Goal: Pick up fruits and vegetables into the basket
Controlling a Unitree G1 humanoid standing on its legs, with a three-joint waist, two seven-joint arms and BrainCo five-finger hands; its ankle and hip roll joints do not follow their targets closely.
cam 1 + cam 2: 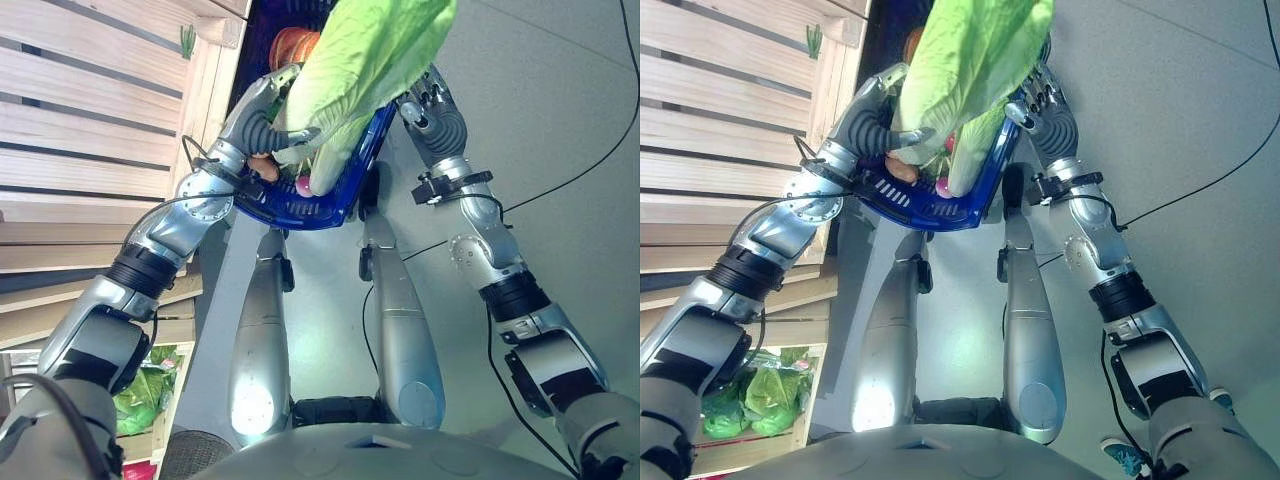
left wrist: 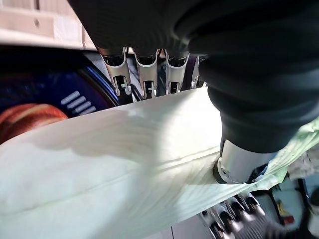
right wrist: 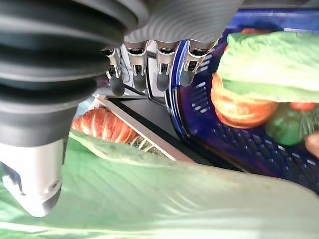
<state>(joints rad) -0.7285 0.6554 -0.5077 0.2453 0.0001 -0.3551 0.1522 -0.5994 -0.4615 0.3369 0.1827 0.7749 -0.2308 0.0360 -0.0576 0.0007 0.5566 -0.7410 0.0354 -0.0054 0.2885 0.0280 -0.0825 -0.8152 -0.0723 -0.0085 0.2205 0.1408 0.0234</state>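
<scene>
Large pale-green leafy cabbage [image 1: 365, 70] held up over a dark-blue perforated plastic basket [image 1: 330, 205], white stalk end dipping inside the basket's near rim, leafy top fanning up and away. Left hand [image 1: 262, 125] clenched on the cabbage from the shelf side: in the left wrist view, fingers [image 2: 144, 74] curled over one face of the leaf [image 2: 124, 164] and thumb [image 2: 239, 164] pressed against the other. Right hand [image 1: 425, 100] close against the far side of basket and cabbage; in the right wrist view, fingers [image 3: 159, 69] bent downward at the blue rim [image 3: 182, 89] with the thumb [image 3: 35, 184] lying on the green leaf [image 3: 174, 199], but not gripping rim or leaf. Inside the basket: a ribbed orange pumpkin-like vegetable [image 3: 237, 107], a round green vegetable [image 3: 286, 127], a small pink-red piece [image 1: 303, 185] near the stalk and a tan-orange piece [image 1: 264, 167] beside the left wrist. Pale slatted wooden shelving [image 1: 80, 140] along the left, with more bagged leafy greens [image 1: 750, 395] in a lower compartment. Smooth grey floor [image 1: 560, 120] below.
</scene>
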